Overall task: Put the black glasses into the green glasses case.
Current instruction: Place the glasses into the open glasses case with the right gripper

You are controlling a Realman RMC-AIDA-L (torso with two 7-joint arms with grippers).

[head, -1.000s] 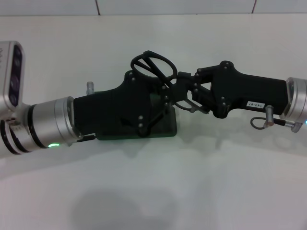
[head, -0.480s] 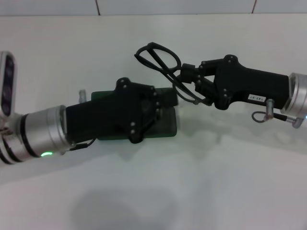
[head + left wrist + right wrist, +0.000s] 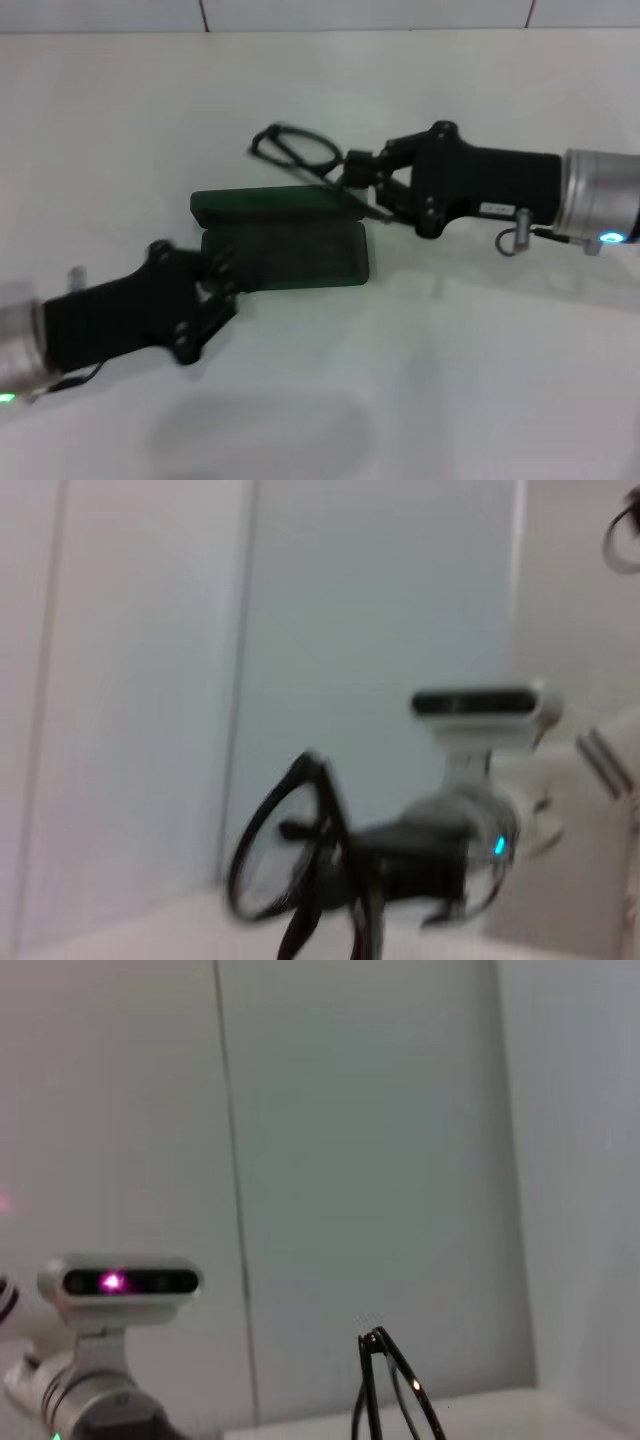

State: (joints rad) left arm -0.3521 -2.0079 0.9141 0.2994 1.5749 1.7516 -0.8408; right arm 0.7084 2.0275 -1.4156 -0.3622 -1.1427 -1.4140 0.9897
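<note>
The green glasses case [image 3: 285, 257] lies open in the middle of the table, its lid [image 3: 270, 203] folded back on the far side. My right gripper [image 3: 352, 184] reaches in from the right and is shut on the black glasses [image 3: 293, 148], holding them well above the lid's far right end. The left wrist view shows those glasses [image 3: 285, 850] hanging from the right gripper [image 3: 352, 858]. Their frame [image 3: 395, 1392] also pokes into the right wrist view. My left gripper [image 3: 215, 282] is up in the air near the case's front left corner.
The white table [image 3: 480, 380] stretches all round the case, with a tiled wall edge [image 3: 360, 15] at the back. The left arm's body [image 3: 110, 325] lies across the front left. Its wrist camera [image 3: 120, 1282] shows in the right wrist view.
My left arm has pulled back to the front left, off the case, which now lies uncovered and open. The right gripper has carried the glasses left and lower, toward the lid.
</note>
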